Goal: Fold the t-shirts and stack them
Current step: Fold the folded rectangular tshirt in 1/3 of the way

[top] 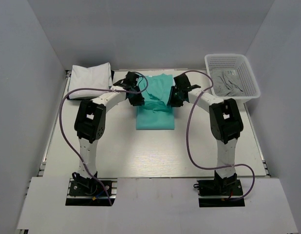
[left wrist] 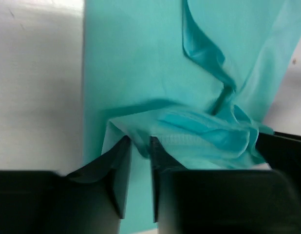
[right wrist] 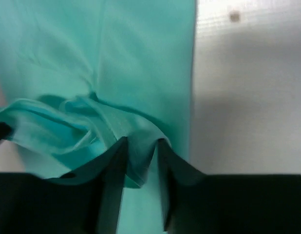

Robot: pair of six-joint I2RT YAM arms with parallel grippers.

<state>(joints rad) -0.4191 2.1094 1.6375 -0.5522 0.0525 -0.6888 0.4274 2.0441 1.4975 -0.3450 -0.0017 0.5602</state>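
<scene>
The teal-green t-shirt (top: 155, 117) lies lengthwise at the middle of the table, partly folded. Its middle is bunched between my two grippers. My left gripper (top: 137, 100) is opening around a fold of the teal cloth at the shirt's left edge, as the left wrist view shows (left wrist: 140, 146). My right gripper (top: 174, 101) is opening around a fold at the right edge (right wrist: 140, 146). The flat lower layer of the shirt spreads beyond the fingers in both wrist views (left wrist: 141, 63) (right wrist: 141, 48). A folded white t-shirt (top: 90, 77) lies at the far left.
A white mesh basket (top: 209, 61) stands at the far right with a crumpled pale shirt (top: 231, 80) inside. White walls close in the table on three sides. The arms' cables loop over the near half of the table.
</scene>
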